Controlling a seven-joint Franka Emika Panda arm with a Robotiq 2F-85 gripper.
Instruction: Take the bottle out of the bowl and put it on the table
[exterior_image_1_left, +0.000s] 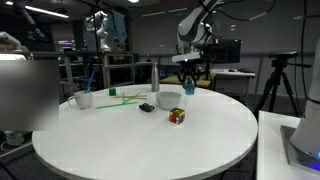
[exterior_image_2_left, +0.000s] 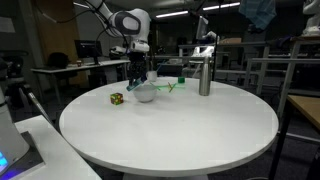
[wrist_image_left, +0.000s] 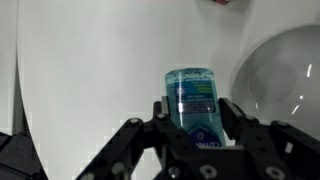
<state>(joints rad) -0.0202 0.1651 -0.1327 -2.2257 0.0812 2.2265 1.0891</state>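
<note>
Your gripper (wrist_image_left: 195, 108) is clamped on the bottle (wrist_image_left: 193, 88), held above the table (wrist_image_left: 90, 60) just beside the bowl (wrist_image_left: 285, 70), near the table's far edge.

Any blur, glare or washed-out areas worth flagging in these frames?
Wrist view: the table is washed out near white, the bowl soft-edged, the bottle in the gripper is sharper. In an exterior view, a blurred grey patch covers the picture's left edge; in both exterior views the room behind is dim.

In the wrist view the bowl (wrist_image_left: 287, 68) runs off the right edge; the gripper (wrist_image_left: 196, 110) hides the cap end of the bottle (wrist_image_left: 192, 85).
</note>
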